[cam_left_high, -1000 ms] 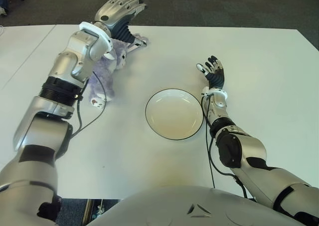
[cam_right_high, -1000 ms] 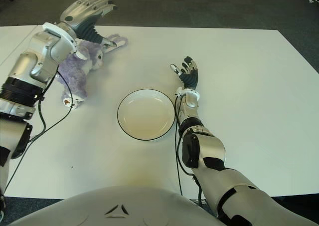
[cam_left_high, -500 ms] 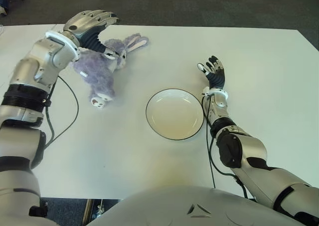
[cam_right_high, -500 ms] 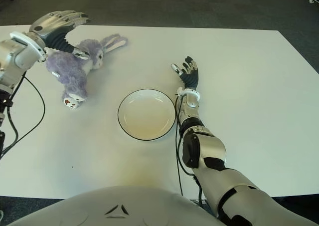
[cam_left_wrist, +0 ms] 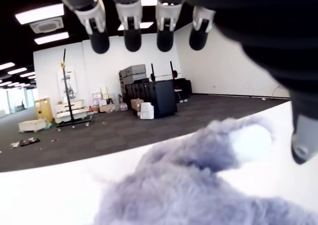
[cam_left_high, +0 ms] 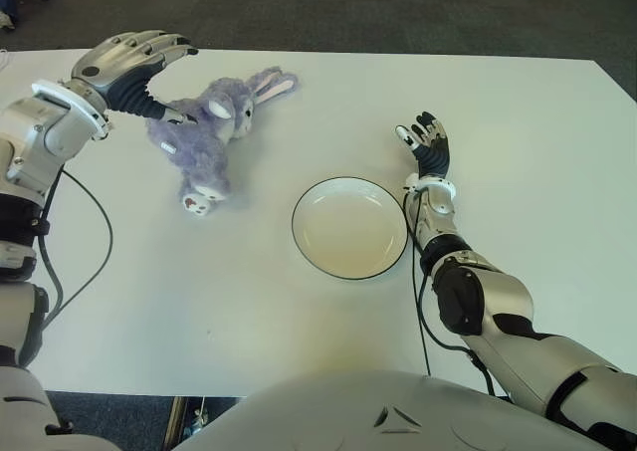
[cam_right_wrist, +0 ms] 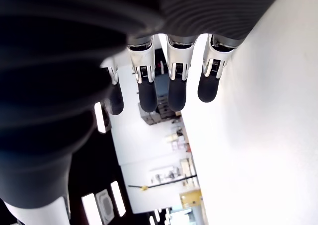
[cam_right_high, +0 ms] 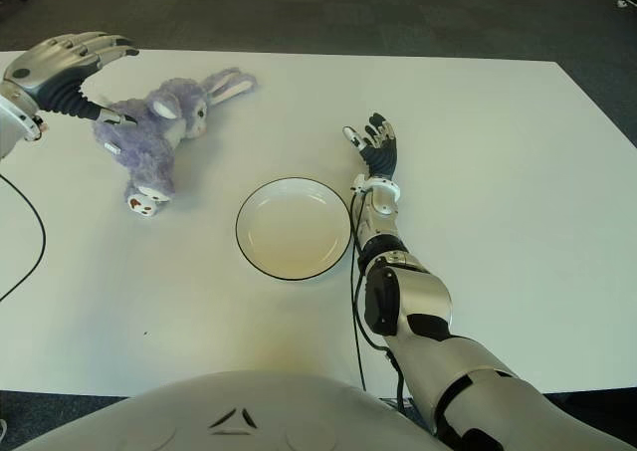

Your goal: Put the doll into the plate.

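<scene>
While the fluffy lilac plush rabbit doll [cam_left_high: 204,137] lies on its side on the white counter [cam_left_high: 249,302], far-left of the round white plate w/ thin dark rim [cam_left_high: 348,227] and well apart from it, nothing is in the plate yet, so the step in hand looks like the grasp. Robot's left hand [cam_left_high: 129,68] hovers at the doll's back end, on the side away from the plate; fingers [cam_left_wrist: 132,36] spread & extended, holding nothing, thumb tip near or touching the fur, can't tell which. To do it well, I'd judge: bring the palm down over the doll's fat mid-body, not the ears or the foot, close all fingers round the soft bulk so it doesn't flop or slip, lift clear of the counter, carry toward the plate's centre, release low so it doesn't roll off the rim. Soft toy will squash, so a deep wrap is safer than a fingertip pinch. Right hand [cam_left_high: 428,147] shows just beside the plate on its right, fingers open, holding nothing; it's near the rim but not in the carry path from the left. Dark cable [cam_left_high: 85,222] trails from the left arm over the counter, off to the doll's left. Counter between doll & plate has no other items.
</scene>
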### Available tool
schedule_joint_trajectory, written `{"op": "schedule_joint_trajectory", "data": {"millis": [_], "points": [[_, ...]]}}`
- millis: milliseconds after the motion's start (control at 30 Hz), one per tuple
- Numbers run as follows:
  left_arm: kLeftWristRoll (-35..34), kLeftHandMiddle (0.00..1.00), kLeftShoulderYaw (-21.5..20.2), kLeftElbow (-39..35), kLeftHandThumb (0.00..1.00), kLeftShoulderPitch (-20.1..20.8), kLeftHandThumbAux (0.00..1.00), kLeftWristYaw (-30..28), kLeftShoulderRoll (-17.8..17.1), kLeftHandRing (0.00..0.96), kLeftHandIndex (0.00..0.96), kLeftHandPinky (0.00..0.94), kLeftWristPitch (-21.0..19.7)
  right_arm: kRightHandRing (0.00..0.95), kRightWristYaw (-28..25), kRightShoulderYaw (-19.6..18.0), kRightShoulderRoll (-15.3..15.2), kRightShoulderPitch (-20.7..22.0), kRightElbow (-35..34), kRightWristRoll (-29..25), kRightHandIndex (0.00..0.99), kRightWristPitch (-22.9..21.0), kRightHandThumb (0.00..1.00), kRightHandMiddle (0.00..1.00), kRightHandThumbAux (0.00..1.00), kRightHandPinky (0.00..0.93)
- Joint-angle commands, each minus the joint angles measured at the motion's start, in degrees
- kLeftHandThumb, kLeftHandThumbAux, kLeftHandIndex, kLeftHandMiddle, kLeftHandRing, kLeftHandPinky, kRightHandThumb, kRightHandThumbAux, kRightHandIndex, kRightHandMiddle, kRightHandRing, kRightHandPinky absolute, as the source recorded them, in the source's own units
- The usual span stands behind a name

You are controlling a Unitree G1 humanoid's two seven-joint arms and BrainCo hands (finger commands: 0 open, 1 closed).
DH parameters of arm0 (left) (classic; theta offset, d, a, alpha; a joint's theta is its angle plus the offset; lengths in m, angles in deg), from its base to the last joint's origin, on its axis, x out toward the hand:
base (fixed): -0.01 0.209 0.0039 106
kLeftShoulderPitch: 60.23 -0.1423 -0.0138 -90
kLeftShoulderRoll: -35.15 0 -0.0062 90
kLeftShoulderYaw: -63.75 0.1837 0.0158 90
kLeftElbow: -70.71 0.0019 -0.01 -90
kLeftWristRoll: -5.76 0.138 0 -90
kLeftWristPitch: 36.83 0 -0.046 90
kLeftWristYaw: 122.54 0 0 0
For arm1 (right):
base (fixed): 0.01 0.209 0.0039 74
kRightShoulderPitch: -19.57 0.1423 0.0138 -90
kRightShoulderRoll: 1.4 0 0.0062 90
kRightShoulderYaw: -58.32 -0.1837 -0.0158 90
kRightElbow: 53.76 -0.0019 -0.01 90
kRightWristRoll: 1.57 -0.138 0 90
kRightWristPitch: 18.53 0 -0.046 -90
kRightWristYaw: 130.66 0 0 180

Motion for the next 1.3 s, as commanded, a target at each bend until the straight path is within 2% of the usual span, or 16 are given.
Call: {"op": "schedule_joint_trajectory", "data": {"millis": [33, 167, 333, 467, 600, 667, 967, 1033, 1300], "points": [[-1.0, 0.0, -0.4, 1.1, 0.0, -2.0, 0.542, -2.2, -1.0, 0.0, 0.06, 0.0, 0.6, 0.127, 0.6, -1.2, 1.7, -8.5, 5.9, -1.3, 0.165, -7.9, 0.0, 0.16, 0.811, 0.122], [-1.3, 0.0, -0.9, 0.2, 0.0, -2.8, 0.552, -4.2, -2.3, 0.0, 0.086, 0.0, 0.5, 0.125, 0.9, -1.1, 1.7, -8.3, 5.9, -1.2, 0.164, -8.3, 0.0, 0.158, 0.814, 0.118], [0.8, 0.0, 0.2, 5.8, 0.0, -3.2, 0.548, -0.9, -2.2, 0.0, 0.114, 0.0, 2.0, 0.126, 0.8, -1.4, 1.6, -8.2, 5.9, -1.4, 0.169, -8.3, 0.0, 0.159, 0.816, 0.12], [0.0, 0.0, 0.0, 8.9, 0.0, -4.3, 0.552, 0.6, -1.2, 0.0, 0.138, 0.0, 2.4, 0.121, 0.5, -1.5, 1.5, -8.2, 5.9, -1.5, 0.166, -8.3, 0.0, 0.154, 0.816, 0.11], [-1.1, 0.0, 0.0, 8.6, 0.0, -4.5, 0.577, -0.6, 0.2, 0.0, 0.145, 0.0, 1.8, 0.119, 0.2, -1.6, 1.3, -8.1, 5.9, -1.5, 0.164, -8.4, 0.0, 0.151, 0.827, 0.111], [0.5, 0.0, 1.5, 10.8, 0.0, -4.1, 0.582, 1.2, 2.6, 0.0, 0.146, 0.0, 0.9, 0.118, 0.1, -1.7, 1.2, -8.1, 5.9, -1.5, 0.164, -8.5, 0.0, 0.149, 0.833, 0.113], [2.1, 0.0, 5.1, 18.2, 0.015, -0.4, 0.621, 2.0, 7.9, 0.0, 0.271, 0.0, -0.9, 0.112, -0.4, -2.0, 1.0, -8.1, 6.0, -1.4, 0.157, -8.9, 0.0, 0.137, 0.847, 0.117], [3.0, 0.0, 6.7, 22.4, 0.063, 2.0, 0.621, 2.0, 9.8, 0.0, 0.353, 0.0, -1.7, 0.111, -0.3, -2.1, 1.0, -8.0, 6.0, -1.4, 0.154, -8.9, 0.0, 0.135, 0.849, 0.119], [5.2, 0.009, 11.2, 31.0, 0.071, 7.4, 0.608, 4.5, 13.1, 0.0, 0.403, 0.0, -0.6, 0.104, -0.3, -1.9, 0.9, -8.1, 6.0, -1.0, 0.142, -8.8, 0.0, 0.124, 0.847, 0.114]]}}
